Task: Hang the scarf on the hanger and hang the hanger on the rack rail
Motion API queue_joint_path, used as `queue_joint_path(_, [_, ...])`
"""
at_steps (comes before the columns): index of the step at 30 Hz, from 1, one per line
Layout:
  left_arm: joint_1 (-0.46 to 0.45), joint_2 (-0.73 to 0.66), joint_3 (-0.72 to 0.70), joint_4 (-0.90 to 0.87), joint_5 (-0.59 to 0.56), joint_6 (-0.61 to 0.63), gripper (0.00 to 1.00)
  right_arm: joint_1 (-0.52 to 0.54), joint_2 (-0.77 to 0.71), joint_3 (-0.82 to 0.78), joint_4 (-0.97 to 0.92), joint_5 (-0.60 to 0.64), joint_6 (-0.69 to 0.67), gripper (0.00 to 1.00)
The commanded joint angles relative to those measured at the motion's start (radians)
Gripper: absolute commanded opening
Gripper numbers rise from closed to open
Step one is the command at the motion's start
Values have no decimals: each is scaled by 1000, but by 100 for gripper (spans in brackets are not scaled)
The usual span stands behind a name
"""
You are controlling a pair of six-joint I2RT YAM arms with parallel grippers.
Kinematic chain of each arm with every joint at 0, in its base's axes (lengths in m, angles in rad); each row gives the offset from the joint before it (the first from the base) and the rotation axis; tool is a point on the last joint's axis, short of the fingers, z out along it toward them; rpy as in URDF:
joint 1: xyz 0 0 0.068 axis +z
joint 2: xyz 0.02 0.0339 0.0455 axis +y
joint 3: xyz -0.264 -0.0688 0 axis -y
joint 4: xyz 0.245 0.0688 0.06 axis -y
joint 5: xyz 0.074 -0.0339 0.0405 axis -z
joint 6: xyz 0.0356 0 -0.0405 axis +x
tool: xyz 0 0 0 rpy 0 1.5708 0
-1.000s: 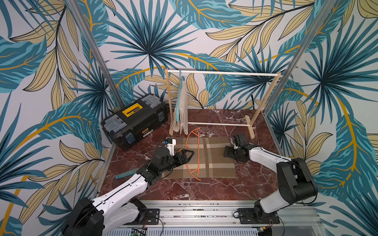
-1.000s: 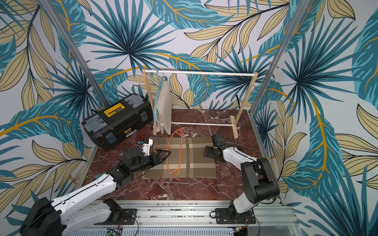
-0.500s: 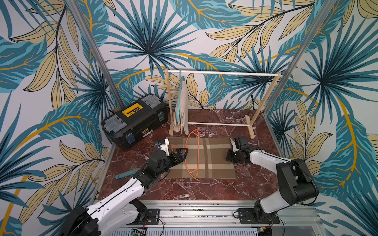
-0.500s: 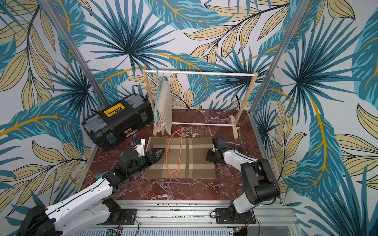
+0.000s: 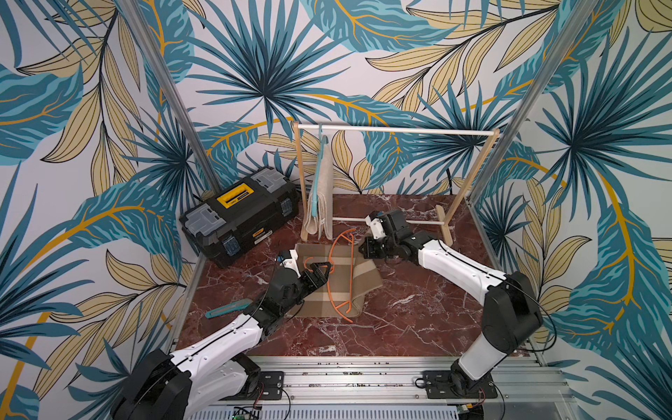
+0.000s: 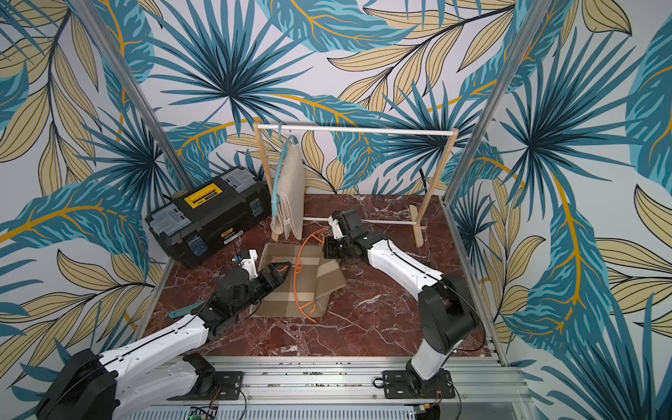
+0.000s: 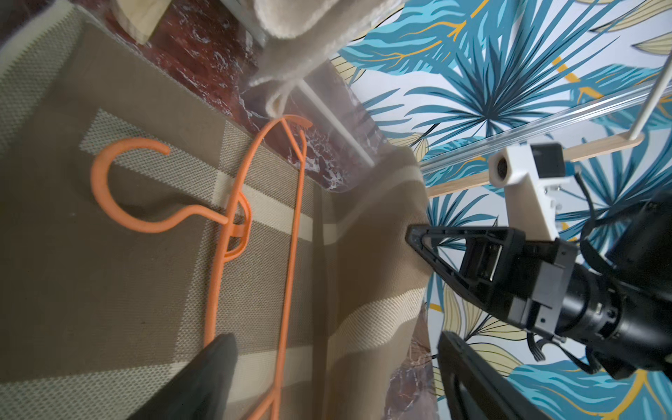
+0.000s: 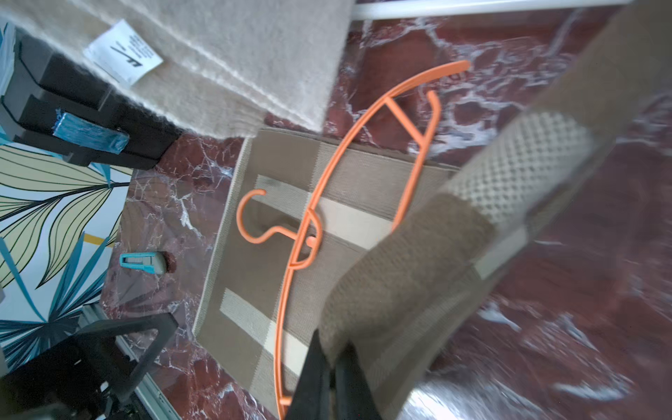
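Scarf edge sits pinched in the closed right gripper, raised off the marble table (the rest lies flat under the orange hanger). The left gripper stands spread by the hook, empty. Likely step: folding the scarf over the bar. Next, the edge must cross it while 1 gripper steadies the hanger.

The left arm stretches low and forward; the left gripper has its fingers spread apart; the right arm reaches inward; the right gripper is pinched closed, a scarf fold clamped between its fingertips.
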Motion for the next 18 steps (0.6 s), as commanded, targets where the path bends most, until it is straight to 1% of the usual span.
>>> queue_joint_path(1, [7, -26, 27, -99, -25, 7, 76, 42, 91, 37, 65, -67, 48, 0])
queue_joint_path(2, [7, -35, 31, -125, -41, 12, 70, 52, 125, 52, 76, -66, 49, 0])
queue_joint_path(3, [7, -42, 29, -140, -55, 12, 66, 58, 158, 59, 87, -68, 50, 0])
queue_joint_path(6, [9, -47, 29, -171, -93, 20, 65, 59, 210, 11, 149, -47, 55, 0])
queue_joint_path(7, [9, -43, 30, -173, -98, 28, 67, 59, 216, -20, 189, -50, 56, 0])
queue_joint_path(8, [9, -36, 28, -169, -104, 32, 72, 58, 228, -36, 211, -59, 55, 0])
queue_joint_path(9, [9, -23, 27, -167, -111, 32, 79, 57, 258, -37, 214, -75, 51, 0])
queue_joint_path(10, [9, -11, 26, -168, -120, 32, 83, 57, 296, -32, 210, -92, 47, 0])
queue_joint_path(13, [11, 53, 17, -133, -132, 31, 90, 59, 330, -68, 235, -110, 55, 0])
queue_joint_path(15, [12, 106, 18, -90, -166, 36, 90, 59, 327, -93, 236, -109, 47, 0])
queue_joint_path(18, [12, 188, 28, -2, -181, 43, 85, 58, 307, -129, 254, -120, 46, 0])
